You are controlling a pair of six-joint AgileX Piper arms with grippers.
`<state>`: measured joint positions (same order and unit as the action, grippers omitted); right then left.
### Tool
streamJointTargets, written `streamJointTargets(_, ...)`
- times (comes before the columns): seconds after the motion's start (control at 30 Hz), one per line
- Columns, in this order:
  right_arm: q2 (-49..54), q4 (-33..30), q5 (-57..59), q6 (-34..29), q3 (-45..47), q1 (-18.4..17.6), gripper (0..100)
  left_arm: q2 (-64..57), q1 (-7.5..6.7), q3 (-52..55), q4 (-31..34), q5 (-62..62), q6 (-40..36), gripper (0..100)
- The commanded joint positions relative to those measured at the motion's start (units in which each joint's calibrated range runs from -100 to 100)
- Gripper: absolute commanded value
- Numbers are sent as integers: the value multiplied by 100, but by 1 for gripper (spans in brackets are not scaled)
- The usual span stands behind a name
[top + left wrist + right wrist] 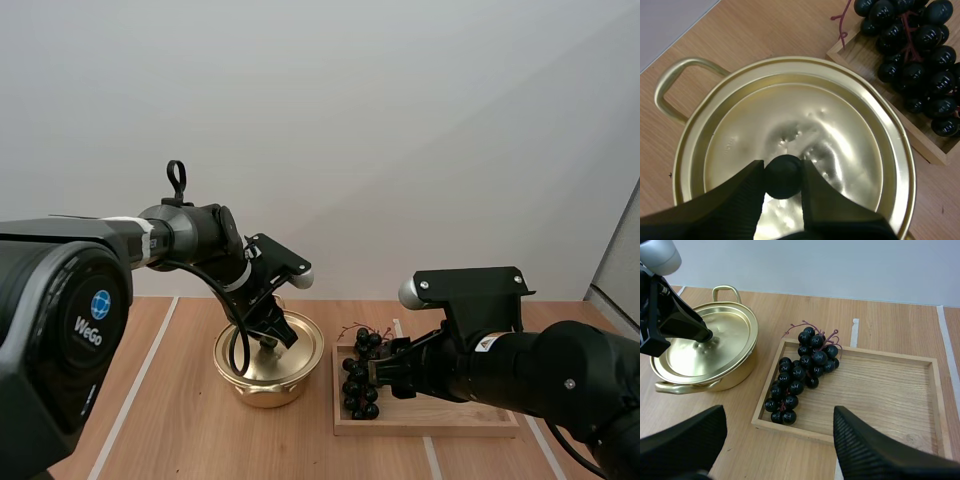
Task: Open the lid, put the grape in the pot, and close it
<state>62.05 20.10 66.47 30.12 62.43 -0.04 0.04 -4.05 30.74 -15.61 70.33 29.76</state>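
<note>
A gold pot (268, 362) (710, 355) stands on the wooden table with its lid (800, 145) on. My left gripper (268, 338) (783, 176) is shut on the lid's black knob (783, 175); the lid sits level on the pot's rim. A bunch of dark grapes (362, 378) (802, 371) (917, 60) lies at the left end of a wooden tray (450, 415) (880, 390). My right gripper (385, 375) (777, 440) hovers open well above and short of the tray's near edge, close to the grapes, with nothing between its fingers.
Pale tape lines (135, 385) run across the table. The tray's right half is bare wood. The pot's handles point to the front and back. A plain wall stands behind the table.
</note>
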Motion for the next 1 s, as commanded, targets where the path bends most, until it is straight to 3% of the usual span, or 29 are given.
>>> streamJointTargets(0.0, 24, 27, -4, 11, -37, 25, 100, -30, -25, -14, 4, 164, -14, 0)
streamJointTargets(0.23, 24, 215, -634, 22, -37, 25, 100, -709, -25, -347, 4, 276, -132, 0)
streamJointTargets(0.33, 24, 366, -1056, 375, -37, 25, 100, -1219, -25, -751, 4, 411, -192, 0)
streamJointTargets(0.53, -113, 1633, -1211, 1362, -37, 25, 100, -2234, -25, -1820, 4, 615, -400, 0)
streamJointTargets(0.73, -1046, 1771, -1475, 1408, -37, 25, 100, -3004, -25, -2729, 4, 814, -463, 0)
streamJointTargets(0.97, -2565, 1782, -1625, 1348, -441, 25, 100, -3552, -25, -3066, 4, 940, -577, 0)
